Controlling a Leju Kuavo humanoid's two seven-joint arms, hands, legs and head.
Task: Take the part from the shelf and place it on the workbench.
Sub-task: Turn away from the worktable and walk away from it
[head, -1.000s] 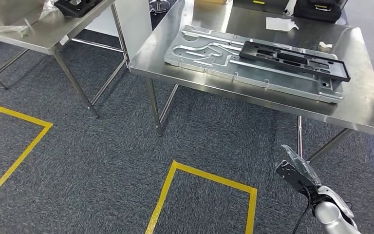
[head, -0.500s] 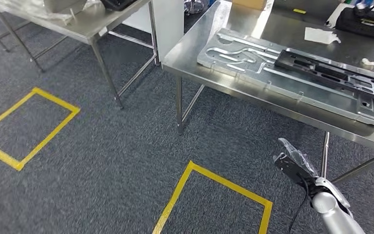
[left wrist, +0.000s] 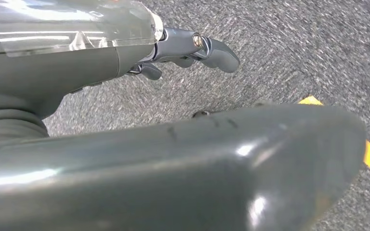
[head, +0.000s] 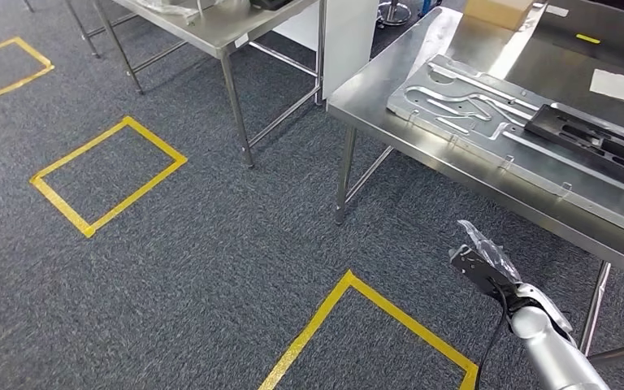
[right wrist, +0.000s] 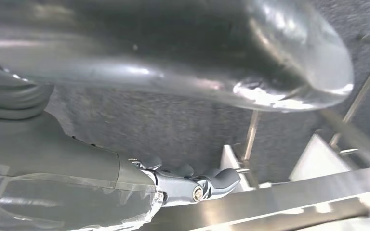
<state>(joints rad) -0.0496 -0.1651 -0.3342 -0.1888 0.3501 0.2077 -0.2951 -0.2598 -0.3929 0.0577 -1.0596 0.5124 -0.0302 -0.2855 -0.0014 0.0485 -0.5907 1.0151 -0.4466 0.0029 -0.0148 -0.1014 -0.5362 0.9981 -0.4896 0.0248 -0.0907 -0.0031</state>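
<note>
Hanging low beside the workbench point(head: 422, 122), right hand point(right wrist: 125, 187) holds nothing.

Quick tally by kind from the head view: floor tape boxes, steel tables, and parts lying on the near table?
Yellow tape boxes: 3
Steel tables: 2
Parts on near table: 2, silver plate, black frame
Total: 7

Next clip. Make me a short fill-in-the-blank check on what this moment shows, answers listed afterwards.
1. The rectangles marked on the carpet are made of ____ tape.
2. The long black part lies on top of a ____ metal plate.
3. That plate rests on a steel ____.
4. The right hand hangs beside the table and holds ____.

Answers: yellow; silver; table; nothing
</note>
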